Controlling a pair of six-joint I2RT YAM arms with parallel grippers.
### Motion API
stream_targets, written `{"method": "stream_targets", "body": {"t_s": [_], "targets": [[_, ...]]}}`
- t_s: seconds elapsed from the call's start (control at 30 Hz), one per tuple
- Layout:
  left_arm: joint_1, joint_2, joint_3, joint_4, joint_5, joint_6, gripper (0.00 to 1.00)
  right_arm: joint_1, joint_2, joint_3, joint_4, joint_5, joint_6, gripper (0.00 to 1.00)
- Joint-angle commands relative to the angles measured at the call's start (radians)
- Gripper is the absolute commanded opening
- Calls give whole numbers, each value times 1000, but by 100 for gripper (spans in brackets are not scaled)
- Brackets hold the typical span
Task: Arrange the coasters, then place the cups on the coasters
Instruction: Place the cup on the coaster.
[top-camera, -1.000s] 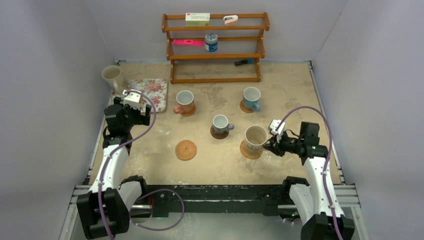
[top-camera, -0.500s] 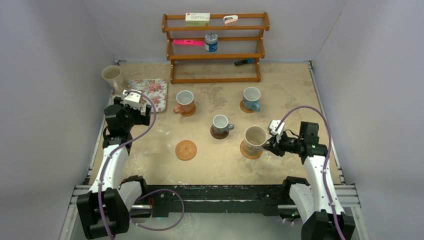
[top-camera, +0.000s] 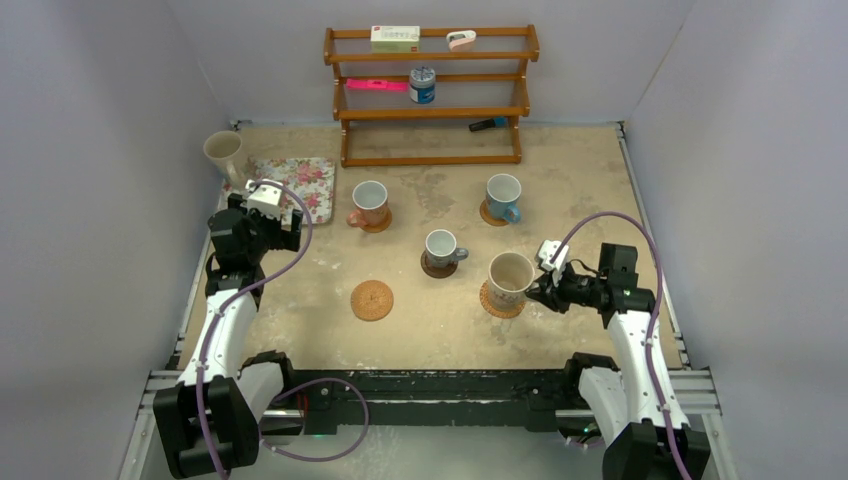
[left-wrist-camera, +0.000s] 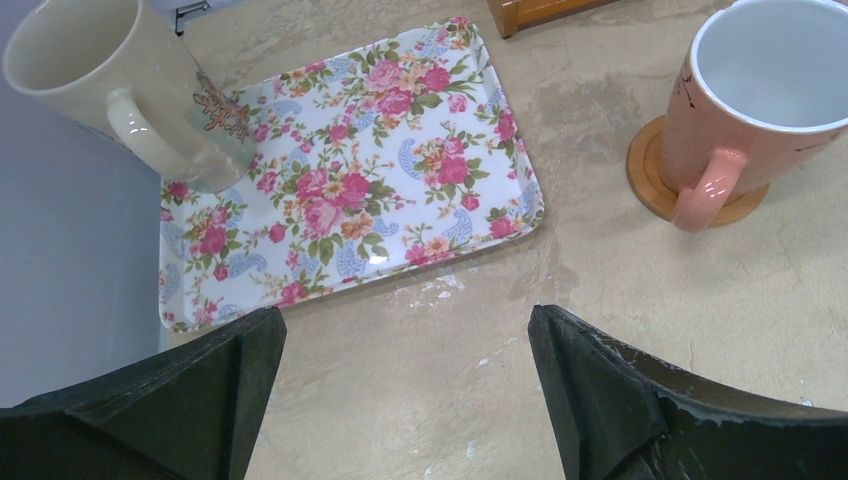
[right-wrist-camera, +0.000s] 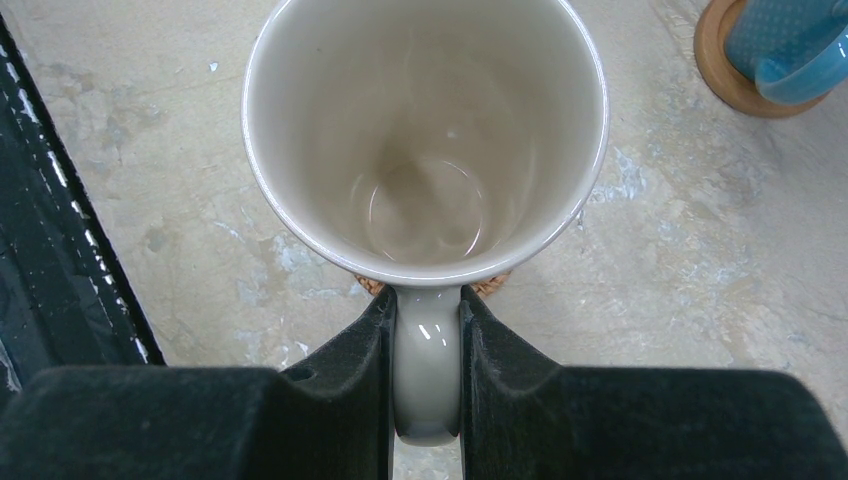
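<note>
My right gripper (top-camera: 537, 291) (right-wrist-camera: 427, 330) is shut on the handle of a large cream cup (top-camera: 510, 275) (right-wrist-camera: 425, 140), which stands over a woven coaster (top-camera: 497, 305). The orange-brown cup (top-camera: 369, 203) (left-wrist-camera: 770, 95), the light blue cup (top-camera: 503, 195) and the small grey-white cup (top-camera: 441, 247) each sit on a coaster. One woven coaster (top-camera: 371, 299) lies bare at the front centre. A second cream cup (top-camera: 224, 155) (left-wrist-camera: 120, 90) stands at the far left corner of the tray. My left gripper (top-camera: 268, 215) (left-wrist-camera: 405, 345) is open over bare table just short of the tray.
A floral tray (top-camera: 305, 185) (left-wrist-camera: 350, 190) lies at the back left. A wooden shelf rack (top-camera: 432, 95) at the back holds a tin can (top-camera: 422, 86), a box and small items. Grey walls close in both sides.
The cream cup and my right gripper have not shifted; the left arm has not moved.
</note>
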Motion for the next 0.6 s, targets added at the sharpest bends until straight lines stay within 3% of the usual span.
{"method": "stream_targets", "body": {"t_s": [0.0, 0.57], "targets": [[5, 4, -1, 25, 28, 10, 100, -3, -20, 32, 12, -107, -18, 10], [5, 3, 0, 23, 34, 11, 100, -4, -43, 30, -10, -92, -38, 38]]}}
